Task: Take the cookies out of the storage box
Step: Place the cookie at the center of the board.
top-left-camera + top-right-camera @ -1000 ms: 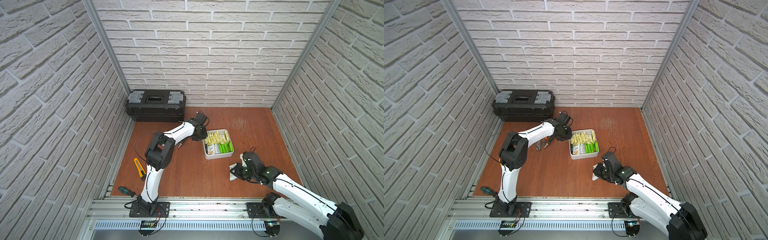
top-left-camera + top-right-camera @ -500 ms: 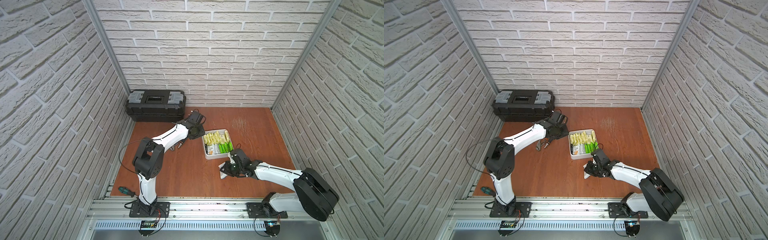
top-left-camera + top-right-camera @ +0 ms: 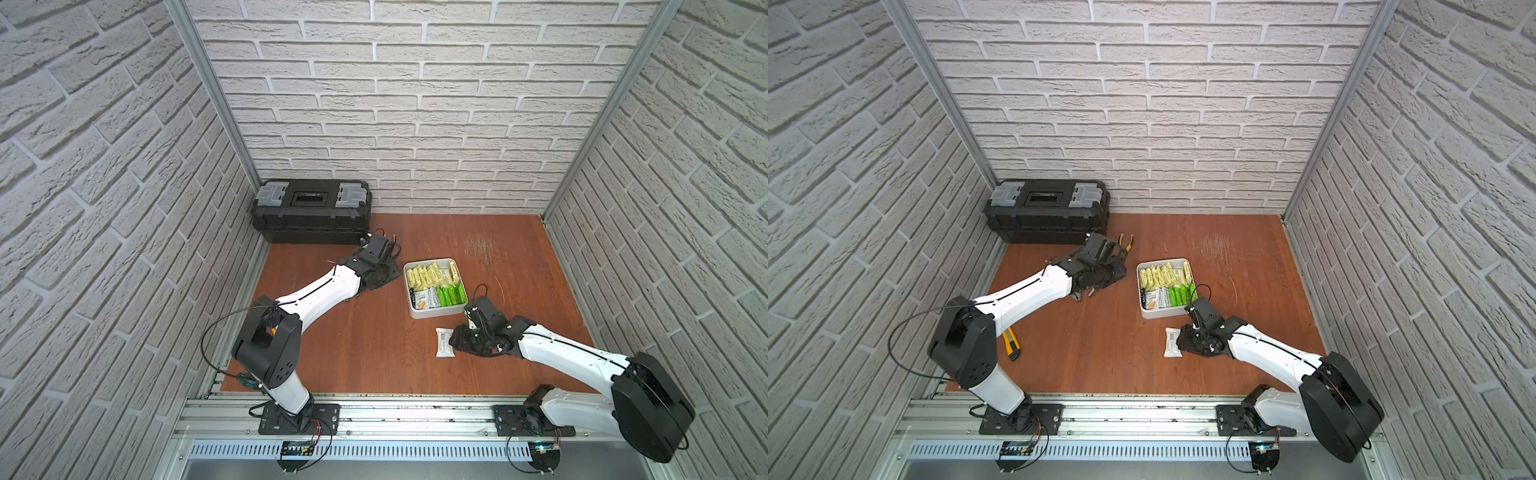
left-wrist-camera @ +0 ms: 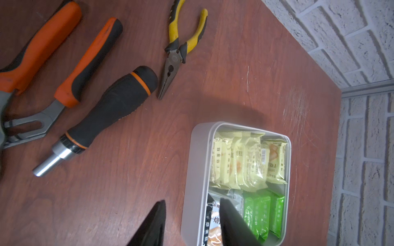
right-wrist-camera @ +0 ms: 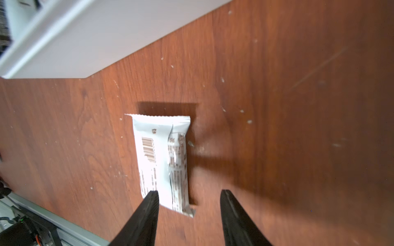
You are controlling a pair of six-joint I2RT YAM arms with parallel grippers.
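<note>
Right wrist: right gripper [image 5: 189, 191] open by white packet [image 5: 162, 157] lying on table [image 5: 277, 106] near box [image 5: 64, 38]; left gripper [image 4: 192, 200] open above table beside box, cookies [image 4: 238, 161] inside box, so closing there would not clamp wall or drag box.

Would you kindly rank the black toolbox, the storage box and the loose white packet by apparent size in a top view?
Largest to smallest:
1. black toolbox
2. storage box
3. loose white packet

Tabletop [image 3: 374, 353] and its load.
A toolbox [image 3: 311, 212] is standing at the back; pliers [image 4: 181, 51] and a screwdriver [image 4: 110, 110] are lying near it; a white cookie packet [image 3: 444, 341] is lying beside the storage box [image 3: 432, 314].
</note>
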